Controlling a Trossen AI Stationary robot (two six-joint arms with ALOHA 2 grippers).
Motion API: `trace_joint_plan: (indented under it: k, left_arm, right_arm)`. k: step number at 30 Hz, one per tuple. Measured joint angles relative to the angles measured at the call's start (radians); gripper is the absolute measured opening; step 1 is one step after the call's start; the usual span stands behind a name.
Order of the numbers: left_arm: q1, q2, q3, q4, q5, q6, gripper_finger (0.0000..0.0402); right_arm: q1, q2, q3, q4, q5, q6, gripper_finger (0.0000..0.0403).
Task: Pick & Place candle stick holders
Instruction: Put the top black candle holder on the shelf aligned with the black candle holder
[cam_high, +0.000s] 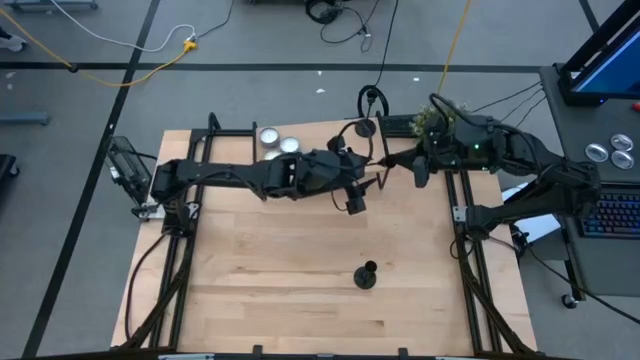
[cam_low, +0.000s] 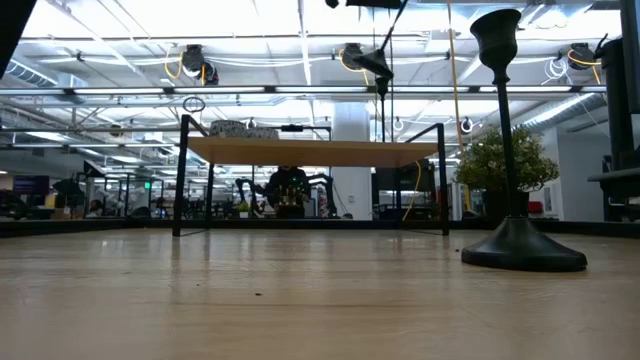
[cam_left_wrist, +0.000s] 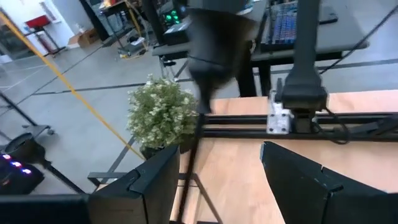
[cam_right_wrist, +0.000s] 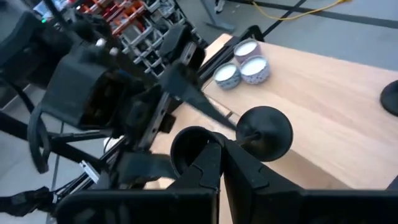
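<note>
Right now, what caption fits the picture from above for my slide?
Two robot arms meet over a wooden table, passing a candlestick holder, while another holder stands alone near the front.

The right gripper is cut off by the edge of its own wrist picture, and only the round base of the candle holder it pinches shows clearly. From above, that holder is a thin dark shape, too small to make out. The left gripper is in full view. The bench front edge is cut off.
</note>
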Motion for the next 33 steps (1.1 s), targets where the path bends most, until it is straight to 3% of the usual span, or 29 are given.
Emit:
trace_joint_plan:
  k: [18,22,28,33]
  left_arm:
    - [0.005,0.0,0.007,-0.022,0.011,0.003,0.0224]
    - [0.005,0.0,0.007,-0.026,0.046,0.003,0.0162]
    - [0.005,0.0,0.007,-0.05,0.102,0.011,0.0021]
    - [0.005,0.0,0.007,-0.072,0.114,0.003,0.0014]
  right_arm:
    - [0.077,0.022,-0.001,0.044,0.0,0.014,0.0]
    - [0.079,0.028,-0.001,0.04,0.0,0.023,0.0]
    - [0.078,0.034,-0.002,0.03,0.004,0.03,0.0]
    - [0.078,0.04,-0.002,0.026,0.003,0.026,0.0]
